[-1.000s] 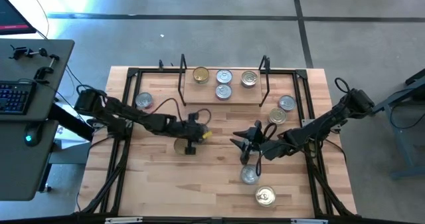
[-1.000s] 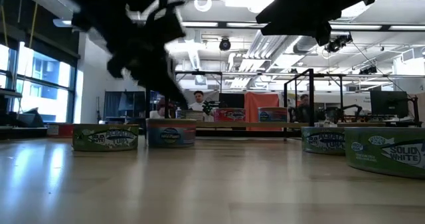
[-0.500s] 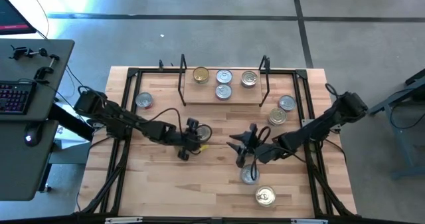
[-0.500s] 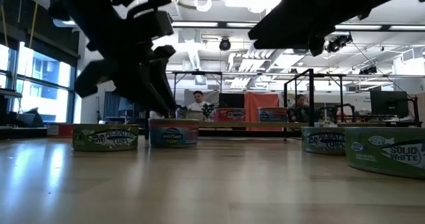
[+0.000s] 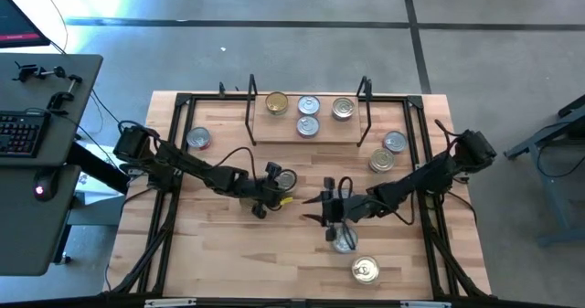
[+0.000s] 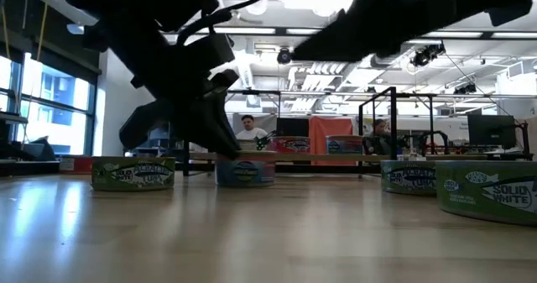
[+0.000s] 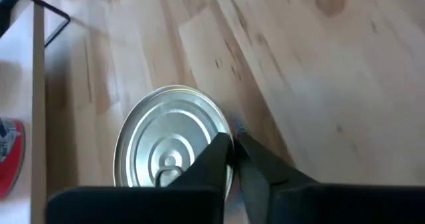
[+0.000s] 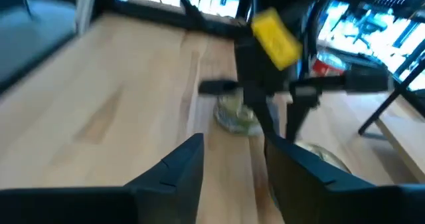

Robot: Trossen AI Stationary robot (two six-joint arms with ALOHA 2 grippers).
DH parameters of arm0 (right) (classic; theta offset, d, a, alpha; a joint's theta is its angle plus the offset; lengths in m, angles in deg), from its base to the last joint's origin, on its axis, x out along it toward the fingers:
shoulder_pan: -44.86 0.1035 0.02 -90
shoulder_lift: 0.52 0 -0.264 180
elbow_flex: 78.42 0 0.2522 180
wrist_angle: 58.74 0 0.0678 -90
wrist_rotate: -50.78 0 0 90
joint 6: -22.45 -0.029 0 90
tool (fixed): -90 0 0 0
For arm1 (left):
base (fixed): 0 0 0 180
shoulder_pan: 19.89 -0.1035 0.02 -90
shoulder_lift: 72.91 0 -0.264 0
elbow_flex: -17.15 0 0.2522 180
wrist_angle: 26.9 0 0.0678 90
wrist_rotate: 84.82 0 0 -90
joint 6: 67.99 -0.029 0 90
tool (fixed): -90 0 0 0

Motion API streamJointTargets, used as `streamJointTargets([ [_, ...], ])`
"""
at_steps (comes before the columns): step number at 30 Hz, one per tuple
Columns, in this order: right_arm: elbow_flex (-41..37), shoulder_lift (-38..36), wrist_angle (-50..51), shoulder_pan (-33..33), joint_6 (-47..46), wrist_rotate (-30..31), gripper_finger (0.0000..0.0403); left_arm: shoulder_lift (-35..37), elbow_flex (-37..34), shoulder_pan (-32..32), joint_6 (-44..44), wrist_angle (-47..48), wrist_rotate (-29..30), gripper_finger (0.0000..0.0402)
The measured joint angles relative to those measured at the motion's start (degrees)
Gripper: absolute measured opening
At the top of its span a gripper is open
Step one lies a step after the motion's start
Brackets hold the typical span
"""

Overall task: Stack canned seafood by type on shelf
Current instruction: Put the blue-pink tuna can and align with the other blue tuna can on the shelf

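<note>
A silver-lidded can [image 5: 285, 180] stands on the table in front of the shelf [image 5: 325, 132]; its blue label shows in the low view [image 6: 245, 171]. My left gripper [image 5: 276, 191] is shut at this can's edge. My right gripper [image 5: 313, 209] hovers open over mid-table, beside another silver can [image 5: 343, 240], touching nothing; in its wrist view [image 8: 236, 159] the fingers stand wide apart. Several cans sit on the shelf board, one gold-lidded [image 5: 276, 102]. My left gripper [image 7: 234, 151] has its shut fingertips [image 7: 219, 154] against the rim [image 7: 228, 127] at the side of the can's lid [image 7: 169, 147]. They come slanting down from the table's left. Whether the rim lies between the fingers cannot be told. The can stands flat on the table.
A gold-lidded can [image 5: 364, 270] lies near the near edge. Two cans [image 5: 395, 142] [image 5: 380, 160] stand right of the shelf, and one [image 5: 198, 139] left of it. A black frame [image 5: 174, 162] runs around the tabletop. Green-labelled cans [image 6: 134, 174] [image 6: 491, 195] flank the low view.
My left gripper has come down at the can, and the can has slid along the table toward the right edge. My right gripper has moved toward the table's left and near edges, closer to the left gripper.
</note>
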Motion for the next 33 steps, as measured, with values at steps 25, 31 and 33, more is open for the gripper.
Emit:
streamJointTargets([
  [25, 8.1, 12.4, 9.6, -4.1, 21.3, 10.0, 0.0268, 6.2, -0.3, -4.5, 13.9, -8.7, -15.6, 0.0000],
  [31, 8.6, 14.8, 8.4, -4.2, 20.0, 8.8, 0.0268, 6.2, -0.3, -4.5, 14.0, -10.4, -15.6, 0.0000],
  [33, 8.6, 15.7, 7.5, -4.3, 18.7, 10.7, 0.0268, 6.2, -0.3, -4.5, 14.0, -10.7, -15.6, 0.0000],
])
